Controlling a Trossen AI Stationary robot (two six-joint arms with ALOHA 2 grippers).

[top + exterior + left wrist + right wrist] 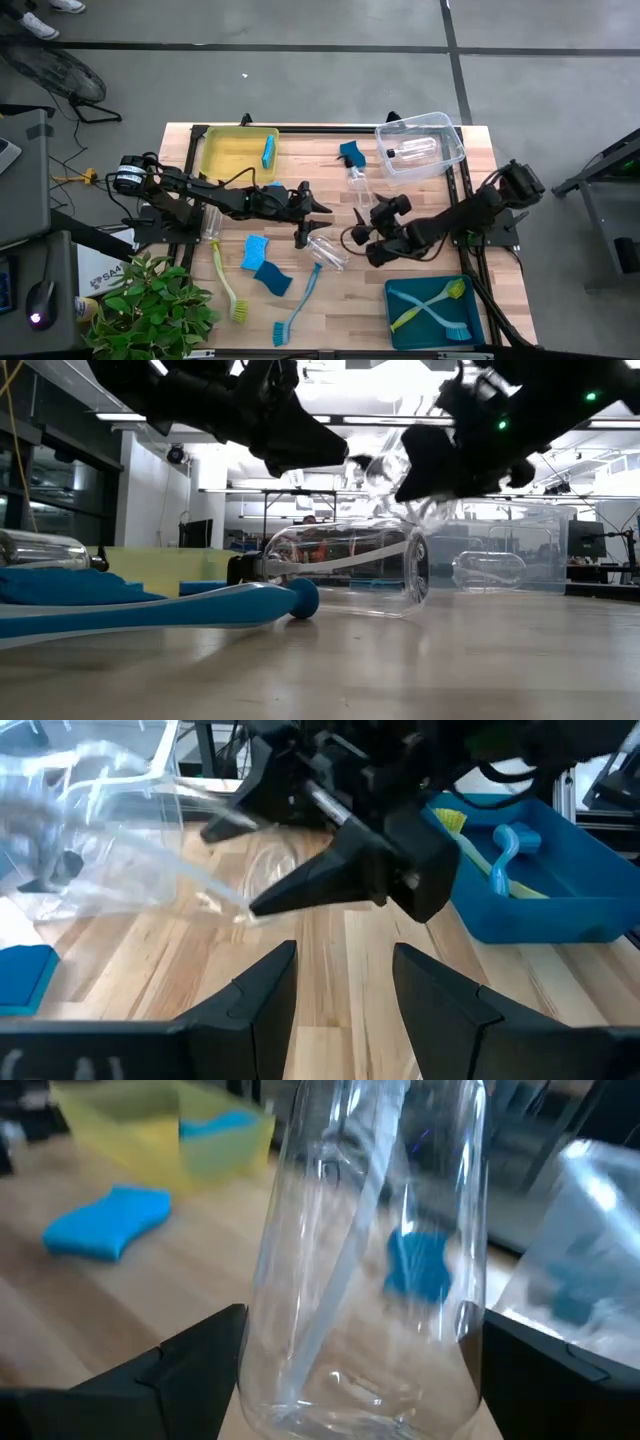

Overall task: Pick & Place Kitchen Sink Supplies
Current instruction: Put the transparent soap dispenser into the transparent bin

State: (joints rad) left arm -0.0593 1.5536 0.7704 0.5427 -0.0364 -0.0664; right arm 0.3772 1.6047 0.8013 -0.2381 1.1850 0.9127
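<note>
My right gripper [372,212] is mid-table, shut on a small clear bottle [357,186] that fills the right wrist view [365,1250]. My left gripper [312,222] hovers open just left of it, fingers [270,985] facing the right gripper and touching nothing. A second clear bottle [328,250] lies on its side on the table [345,570]. A third bottle [212,222] lies by the left arm. Two blue sponges [262,265], a yellow-green brush [228,285] and a blue brush [298,305] lie flat at the near left. My right gripper pinches the clear bottle between its two fingers [205,1355], on the lower body near the base [300,1400]. The bottle runs along the fingers, away from the wrist. It is lifted clear of the table [388,468].
A yellow bin [225,160] holding a blue sponge sits far left. A clear bin [445,135] with a bottle inside is far right. A teal bin [400,320] with two brushes is near right. A blue sponge [352,152] lies far centre. A leafy plant [150,305] stands off the near left corner.
</note>
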